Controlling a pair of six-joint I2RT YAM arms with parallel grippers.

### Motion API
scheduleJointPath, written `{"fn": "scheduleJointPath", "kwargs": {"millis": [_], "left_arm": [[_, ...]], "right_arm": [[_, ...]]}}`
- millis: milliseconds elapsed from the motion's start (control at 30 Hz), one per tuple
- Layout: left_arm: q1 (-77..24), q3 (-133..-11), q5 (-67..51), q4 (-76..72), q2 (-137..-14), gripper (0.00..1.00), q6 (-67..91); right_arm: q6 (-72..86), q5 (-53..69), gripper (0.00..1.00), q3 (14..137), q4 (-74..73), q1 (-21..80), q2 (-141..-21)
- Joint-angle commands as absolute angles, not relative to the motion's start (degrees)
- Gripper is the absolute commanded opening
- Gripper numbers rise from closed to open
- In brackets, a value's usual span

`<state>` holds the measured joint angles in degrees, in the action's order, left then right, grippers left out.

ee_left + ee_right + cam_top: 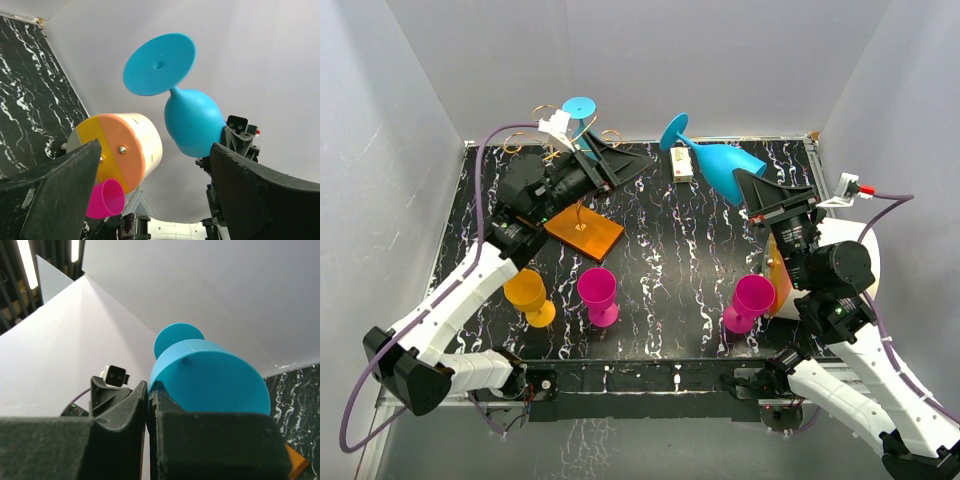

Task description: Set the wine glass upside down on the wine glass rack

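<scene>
My right gripper [750,185] is shut on the rim of a blue wine glass [720,165], held tilted above the back of the table with its foot [674,130] pointing toward the back left. In the right wrist view the fingers [135,405] pinch the rim of this wine glass [210,375]. The wine glass rack has gold wire arms [552,112] and an orange-brown base [583,232] at the back left. My left gripper [625,172] is open and empty beside the rack. It faces the held glass [192,122], which is well beyond its fingertips [90,150].
A second blue foot disc [578,107] shows above the rack's arms. An orange glass [528,295] and two magenta glasses [598,293] [750,300] stand near the front. A small white box [682,165] lies at the back. A white and orange cylinder [125,145] sits at the right.
</scene>
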<state>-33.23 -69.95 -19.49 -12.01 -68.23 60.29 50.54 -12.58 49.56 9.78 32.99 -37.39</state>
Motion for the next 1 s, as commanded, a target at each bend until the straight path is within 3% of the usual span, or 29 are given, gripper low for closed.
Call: {"fn": "scheduleJointPath", "kwargs": {"millis": [0, 467, 967], "left_arm": [[-37.8, -73.2, -12.7, -18.6, -70.3, 0.89, 60.8], [-48.8, -74.3, 5.2, -33.5, -76.6, 0.76, 54.8], [-49.5, -72.7, 14.6, -41.9, -79.7, 0.36, 60.9]], "right_arm": [[52.4, -10.3, 0.00, 49.7, 18.4, 33.1, -37.5], [55.2, -7.9, 0.00, 47.4, 22.6, 33.1, -38.3], [55.4, -2.2, 0.00, 45.8, 22.2, 33.1, -37.7]]}}
